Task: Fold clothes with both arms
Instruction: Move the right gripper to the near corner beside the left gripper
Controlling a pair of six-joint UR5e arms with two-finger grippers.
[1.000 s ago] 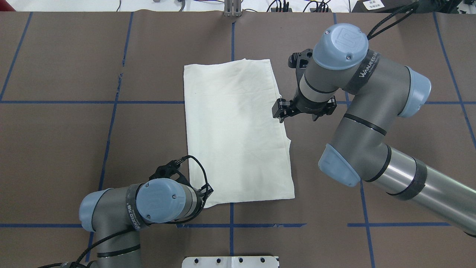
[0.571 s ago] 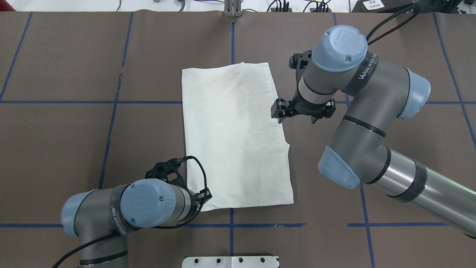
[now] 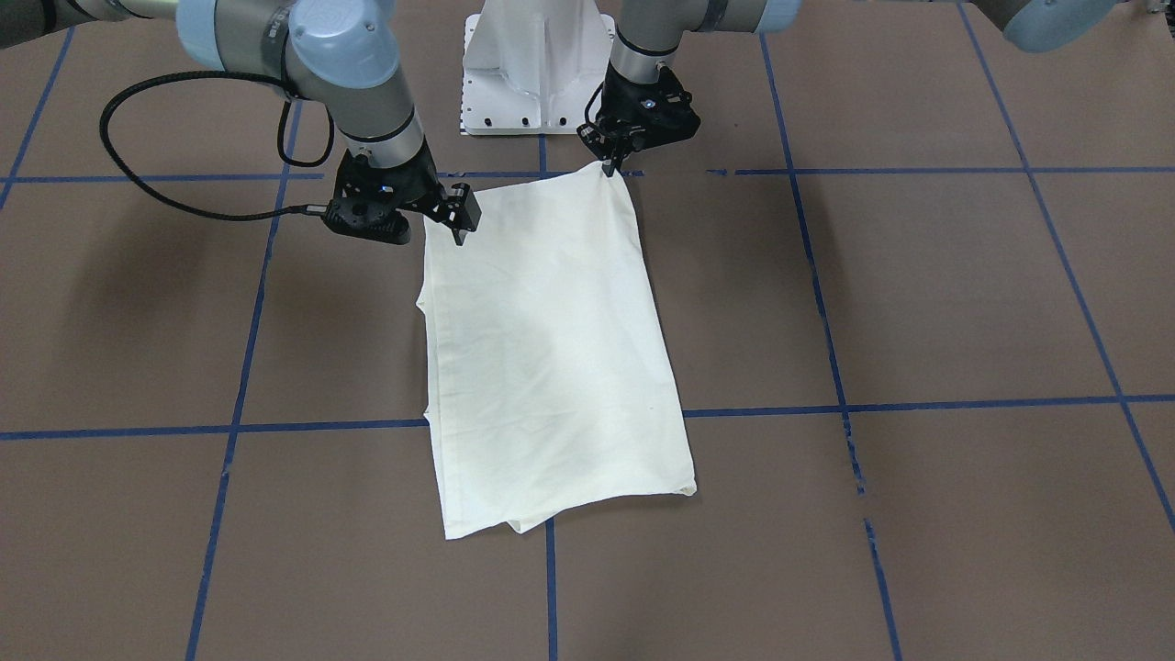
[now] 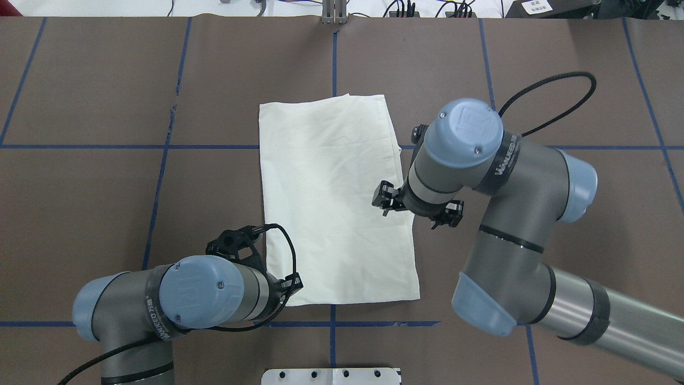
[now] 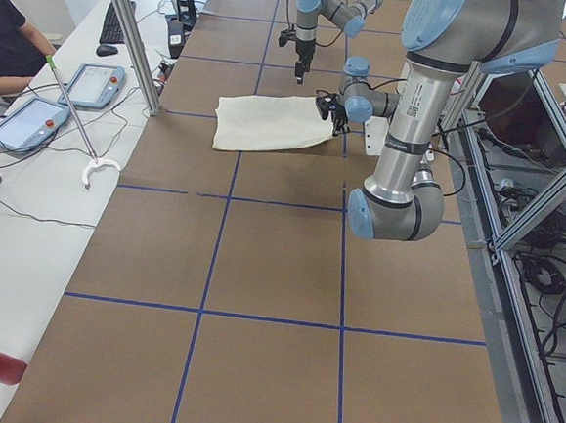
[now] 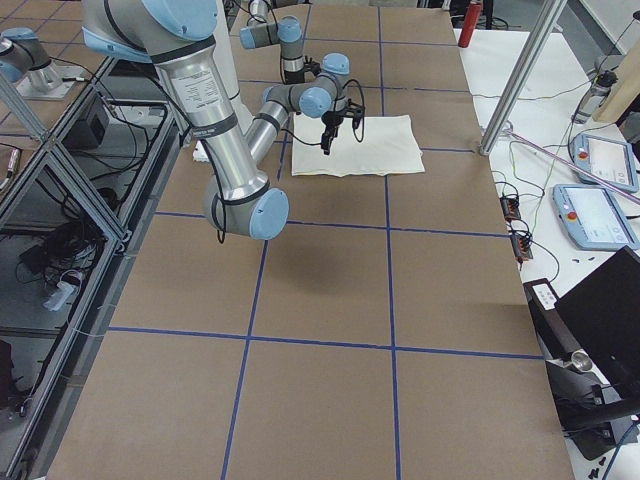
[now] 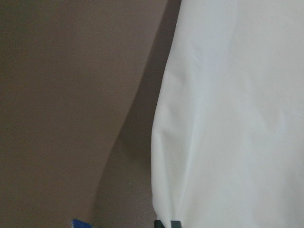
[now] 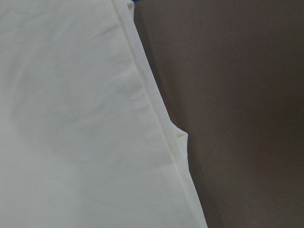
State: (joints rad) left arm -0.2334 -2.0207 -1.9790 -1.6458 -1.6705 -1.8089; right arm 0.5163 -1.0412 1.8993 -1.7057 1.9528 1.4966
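Observation:
The cream shirt lies folded into a long rectangle on the brown table, plain side up; its print is hidden. It also shows in the overhead view. My left gripper is shut on the shirt's corner nearest the robot base; the left wrist view shows cloth right at a fingertip. My right gripper hovers open and empty just over the shirt's opposite long edge, seen in the overhead view. The right wrist view shows that layered edge.
The white pedestal base stands just behind the shirt. Blue tape lines grid the brown table cover. An operator and teach pendants are beyond the table's far side.
The right arm has moved along the shirt's edge toward the robot base. The left arm has risen slightly, and the shirt has slid a little toward the base and the robot's left.

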